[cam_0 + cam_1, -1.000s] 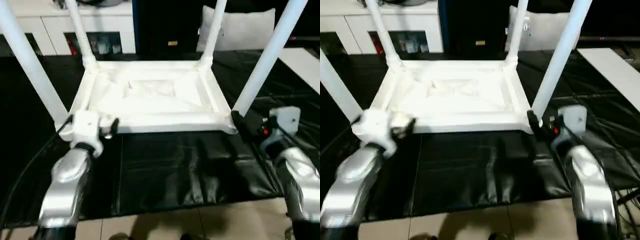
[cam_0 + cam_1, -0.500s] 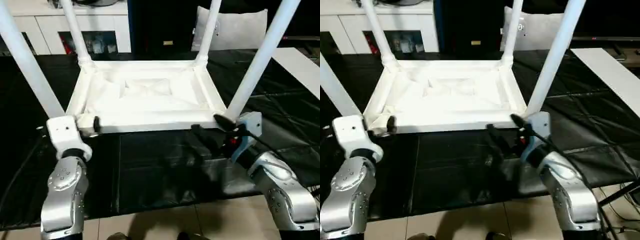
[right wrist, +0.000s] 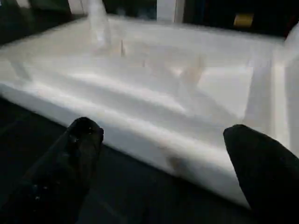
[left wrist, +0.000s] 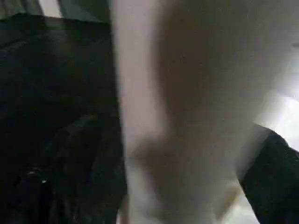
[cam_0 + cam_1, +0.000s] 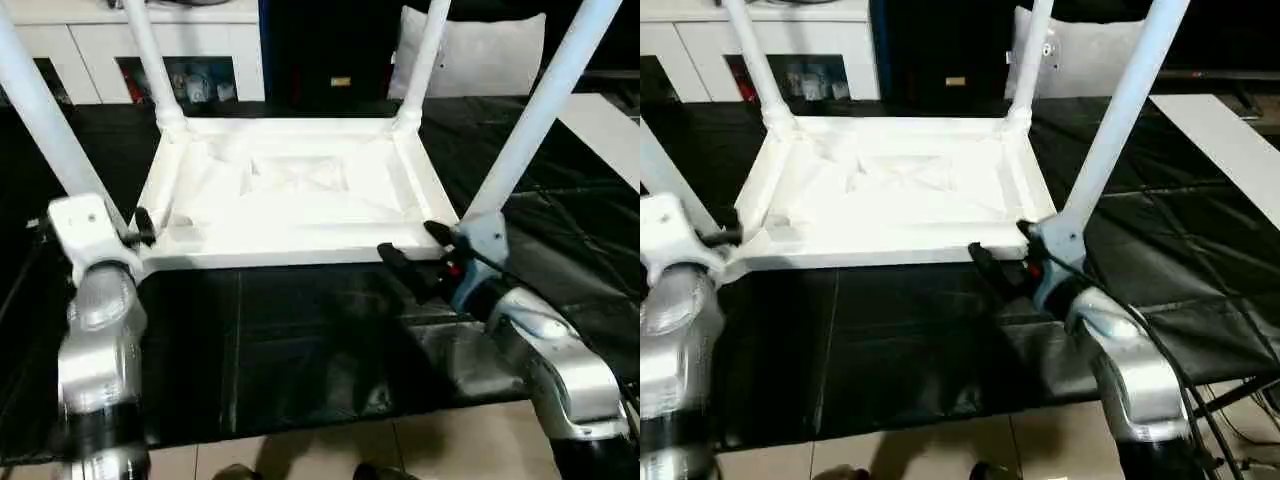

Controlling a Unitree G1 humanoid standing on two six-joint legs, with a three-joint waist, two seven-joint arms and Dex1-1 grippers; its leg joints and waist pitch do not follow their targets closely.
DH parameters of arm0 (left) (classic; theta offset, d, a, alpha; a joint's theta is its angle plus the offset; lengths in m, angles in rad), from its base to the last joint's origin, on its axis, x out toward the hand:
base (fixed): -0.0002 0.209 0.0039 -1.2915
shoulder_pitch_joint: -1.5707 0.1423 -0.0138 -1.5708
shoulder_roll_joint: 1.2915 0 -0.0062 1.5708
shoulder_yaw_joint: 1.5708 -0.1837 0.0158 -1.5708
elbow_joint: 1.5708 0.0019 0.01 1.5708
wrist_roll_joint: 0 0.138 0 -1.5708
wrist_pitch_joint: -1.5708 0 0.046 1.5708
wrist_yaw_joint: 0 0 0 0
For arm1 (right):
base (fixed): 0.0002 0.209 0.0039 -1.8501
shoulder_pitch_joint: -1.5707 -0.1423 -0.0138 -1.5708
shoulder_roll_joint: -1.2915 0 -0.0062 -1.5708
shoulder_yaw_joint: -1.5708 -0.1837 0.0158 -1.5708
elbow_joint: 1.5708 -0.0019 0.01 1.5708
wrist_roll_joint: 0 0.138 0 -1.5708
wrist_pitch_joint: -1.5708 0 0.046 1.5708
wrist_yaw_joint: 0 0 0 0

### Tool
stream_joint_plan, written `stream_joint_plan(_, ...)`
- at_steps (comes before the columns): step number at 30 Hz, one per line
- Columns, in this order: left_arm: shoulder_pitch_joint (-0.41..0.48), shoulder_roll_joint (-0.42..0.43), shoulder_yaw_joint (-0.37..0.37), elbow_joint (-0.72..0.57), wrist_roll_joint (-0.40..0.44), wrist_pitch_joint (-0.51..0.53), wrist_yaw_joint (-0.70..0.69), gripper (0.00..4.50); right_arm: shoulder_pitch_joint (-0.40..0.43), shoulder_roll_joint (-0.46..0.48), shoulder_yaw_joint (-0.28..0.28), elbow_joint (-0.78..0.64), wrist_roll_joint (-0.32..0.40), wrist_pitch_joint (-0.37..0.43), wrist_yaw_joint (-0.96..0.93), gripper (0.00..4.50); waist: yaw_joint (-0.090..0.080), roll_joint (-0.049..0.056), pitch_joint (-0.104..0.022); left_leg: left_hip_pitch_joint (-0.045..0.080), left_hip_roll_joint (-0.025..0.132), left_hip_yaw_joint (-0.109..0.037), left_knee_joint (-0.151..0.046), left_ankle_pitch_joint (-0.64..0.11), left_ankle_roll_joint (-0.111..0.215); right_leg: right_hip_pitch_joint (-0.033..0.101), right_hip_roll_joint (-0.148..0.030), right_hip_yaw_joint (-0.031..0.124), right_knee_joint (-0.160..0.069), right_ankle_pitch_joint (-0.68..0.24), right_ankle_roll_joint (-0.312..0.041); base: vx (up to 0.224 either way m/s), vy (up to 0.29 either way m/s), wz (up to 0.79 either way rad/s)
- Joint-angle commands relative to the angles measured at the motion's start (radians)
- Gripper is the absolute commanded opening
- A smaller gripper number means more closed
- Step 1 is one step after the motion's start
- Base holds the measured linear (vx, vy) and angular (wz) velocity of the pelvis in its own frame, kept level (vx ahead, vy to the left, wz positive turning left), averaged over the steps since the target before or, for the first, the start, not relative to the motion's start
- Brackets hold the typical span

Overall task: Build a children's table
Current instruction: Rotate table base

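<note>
White plastic throughout, the children's table (image 5: 300, 190) lies upside down on a black sheet (image 5: 300, 350) in front of you, its ribbed underside facing up and its one rectangular top running its long axis from your left to your right. You can count four tapered legs standing up out of the corner sockets: the near left leg (image 5: 45, 115), the far left leg (image 5: 150, 65), the far right leg (image 5: 425, 60) and the near right leg (image 5: 545, 100), all pointing upward and splaying slightly outward. Your left gripper (image 5: 140, 228) sits at the near left corner with its fingers spread and nothing clasped; in the left wrist view the near left leg looms just ahead of them, blurred, and you cannot tell whether it touches them. Your right gripper (image 5: 1002, 255) sits at the near right corner, its two black fingers (image 3: 79, 140) released and wide apart; in the right wrist view the table's near edge lies just beyond the fingertips, across the gap between them, and the foot of the near right leg stands just beside them. Beyond the table stand one white cabinet (image 5: 150, 45) and one white pillow (image 5: 490, 55).
</note>
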Motion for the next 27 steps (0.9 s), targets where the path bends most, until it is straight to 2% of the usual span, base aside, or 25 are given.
stream_joint_plan(1, -0.022, 0.016, 0.011, 0.058, -0.012, -0.01, -0.009, 4.48, -0.005, -0.008, 0.008, 0.019, -0.012, 0.026, 0.006, 4.5, 0.004, 0.011, -0.067, 0.007, 0.024, -0.01, -0.068, -0.151, 0.07, 0.06, -0.051, 0.052, -0.054, -0.237, -0.143, 0.0, 0.0, 0.0)
stream_joint_plan(4, -0.048, 0.043, 0.005, 0.139, -0.034, -0.022, -0.072, 4.48, -0.002, 0.003, -0.017, 0.041, -0.008, 0.066, -0.027, 4.5, 0.005, 0.01, -0.069, 0.008, 0.025, -0.008, -0.068, -0.148, 0.06, 0.06, -0.054, 0.055, -0.051, -0.225, -0.153, 0.0, 0.0, 0.0)
stream_joint_plan(5, -0.057, 0.056, -0.002, 0.174, -0.042, -0.023, -0.108, 4.48, -0.001, 0.006, -0.032, 0.052, 0.006, 0.095, -0.035, 4.5, 0.005, 0.01, -0.068, 0.009, 0.021, -0.007, -0.068, -0.152, 0.063, 0.059, -0.053, 0.055, -0.055, -0.245, -0.151, 0.0, 0.0, 0.0)
stream_joint_plan(6, -0.06, 0.079, -0.028, 0.217, -0.026, -0.041, -0.142, 4.48, -0.007, 0.017, -0.048, 0.071, 0.051, 0.093, -0.002, 4.5, 0.005, 0.004, -0.069, 0.01, 0.023, -0.008, -0.069, -0.157, 0.061, 0.06, -0.054, 0.055, -0.054, -0.253, -0.151, 0.0, 0.0, 0.0)
stream_joint_plan(8, -0.059, 0.088, -0.038, 0.232, -0.021, -0.055, -0.16, 4.48, -0.01, 0.021, -0.053, 0.073, 0.063, 0.098, 0.004, 4.5, 0.006, 0.008, -0.067, 0.011, 0.026, -0.008, -0.07, -0.186, 0.053, 0.058, -0.058, 0.055, -0.059, -0.297, -0.138, 0.0, 0.0, 0.0)
stream_joint_plan(10, -0.034, 0.104, -0.079, 0.251, -0.071, -0.089, -0.345, 4.48, -0.016, 0.005, -0.044, 0.074, 0.046, 0.114, 0.002, 4.5, 0.008, 0.005, -0.066, 0.013, 0.028, -0.008, -0.074, -0.186, 0.043, 0.055, -0.062, 0.058, -0.061, -0.331, -0.133, 0.0, 0.0, 0.0)
stream_joint_plan(11, -0.023, 0.113, -0.1, 0.255, -0.079, -0.101, -0.406, 4.48, -0.018, 0.007, -0.048, 0.079, 0.044, 0.111, -0.001, 4.5, 0.007, 0.002, -0.065, 0.012, 0.031, -0.008, -0.074, -0.19, 0.04, 0.053, -0.061, 0.058, -0.061, -0.329, -0.131, 0.0, 0.0, 0.0)
stream_joint_plan(12, -0.019, 0.117, -0.107, 0.254, -0.08, -0.102, -0.42, 4.48, -0.019, 0.006, -0.047, 0.082, 0.038, 0.102, -0.002, 4.5, 0.009, 0.003, -0.065, 0.014, 0.031, -0.009, -0.074, -0.192, 0.037, 0.053, -0.063, 0.058, -0.06, -0.334, -0.13, 0.0, 0.0, 0.0)
stream_joint_plan(14, 0.019, 0.156, -0.17, 0.245, -0.083, -0.115, -0.558, 4.48, -0.028, -0.001, -0.043, 0.124, -0.01, 0.026, -0.013, 4.5, 0.01, 0.003, -0.064, 0.015, 0.031, -0.007, -0.076, -0.198, 0.029, 0.05, -0.063, 0.061, -0.058, -0.338, -0.131, 0.0, 0.0, 0.0)
stream_joint_plan(15, 0.03, 0.167, -0.183, 0.234, -0.107, -0.121, -0.623, 4.48, -0.036, -0.007, -0.039, 0.152, -0.031, 0.012, -0.023, 4.5, 0.015, 0.005, -0.063, 0.018, 0.032, -0.007, -0.077, -0.207, 0.024, 0.046, -0.066, 0.062, -0.059, -0.347, -0.131, 0.0, 0.0, 0.0)
stream_joint_plan(16, 0.034, 0.174, -0.187, 0.22, -0.13, -0.115, -0.668, 4.48, -0.047, -0.011, -0.043, 0.178, -0.037, 0.016, -0.031, 4.5, 0.017, -0.001, -0.064, 0.019, 0.032, -0.005, -0.078, -0.208, 0.018, 0.047, -0.067, 0.064, -0.058, -0.353, -0.137, 0.0, 0.0, 0.0)
stream_joint_plan(18, 0.037, 0.18, -0.193, 0.206, -0.151, -0.109, -0.71, 4.48, -0.057, -0.015, -0.046, 0.204, -0.041, 0.016, -0.034, 4.5, 0.024, -0.001, -0.062, 0.028, 0.032, 0.0, -0.076, -0.219, 0.013, 0.039, -0.065, 0.069, -0.056, -0.343, -0.152, 0.0, 0.0, 0.0)
stream_joint_plan(19, 0.05, 0.196, -0.214, 0.156, -0.199, -0.078, -0.809, 4.48, -0.076, -0.026, -0.046, 0.252, -0.043, 0.0, -0.014, 4.5, 0.026, -0.008, -0.062, 0.024, 0.032, 0.0, -0.078, -0.221, 0.015, 0.042, -0.066, 0.071, -0.053, -0.345, -0.154, 0.0, 0.0, 0.0)
stream_joint_plan(20, 0.068, 0.222, -0.246, 0.097, -0.244, -0.038, -0.914, 4.48, -0.096, -0.039, -0.039, 0.305, -0.054, -0.02, 0.002, 4.5, 0.027, -0.003, -0.065, 0.02, 0.036, -0.003, -0.08, -0.207, 0.011, 0.048, -0.072, 0.072, -0.044, -0.339, -0.164, 0.0, 0.0, 0.0)
stream_joint_plan(21, 0.075, 0.233, -0.258, 0.073, -0.264, -0.018, -0.958, 4.48, -0.106, -0.042, -0.04, 0.329, -0.057, -0.026, 0.003, 4.5, 0.027, -0.003, -0.065, 0.02, 0.036, -0.003, -0.08, -0.207, 0.011, 0.048, -0.072, 0.072, -0.044, -0.339, -0.164, 0.0, 0.0, 0.0)
stream_joint_plan(22, 0.084, 0.247, -0.275, 0.043, -0.29, 0.01, -1.016, 4.48, -0.118, -0.045, -0.041, 0.36, -0.061, -0.033, 0.003, 4.5, 0.027, -0.001, -0.062, 0.027, 0.035, 0.001, -0.08, -0.21, 0.005, 0.04, -0.066, 0.075, -0.047, -0.329, -0.175, 0.0, 0.0, 0.0)
stream_joint_plan(24, 0.091, 0.262, -0.302, 0.023, -0.304, 0.021, -1.076, 4.48, -0.146, -0.047, -0.053, 0.437, -0.081, -0.06, -0.023, 4.5, 0.026, -0.005, -0.061, 0.024, 0.032, 0.005, -0.079, -0.209, 0.004, 0.041, -0.064, 0.078, -0.043, -0.307, -0.188, 0.0, 0.0, 0.0)
stream_joint_plan(26, 0.091, 0.266, -0.314, 0.02, -0.308, 0.02, -1.098, 4.48, -0.16, -0.048, -0.058, 0.476, -0.091, -0.077, -0.029, 4.5, 0.024, -0.008, -0.063, 0.016, 0.029, 0.005, -0.078, -0.188, 0.01, 0.051, -0.065, 0.079, -0.04, -0.295, -0.185, 0.0, 0.0, 0.0)
stream_joint_plan(27, 0.088, 0.264, -0.326, 0.018, -0.313, 0.025, -1.115, 4.48, -0.171, -0.054, -0.055, 0.514, -0.1, -0.095, -0.022, 4.5, 0.024, -0.008, -0.063, 0.016, 0.029, 0.005, -0.078, -0.188, 0.01, 0.051, -0.065, 0.079, -0.04, -0.295, -0.185, 0.0, 0.0, 0.0)
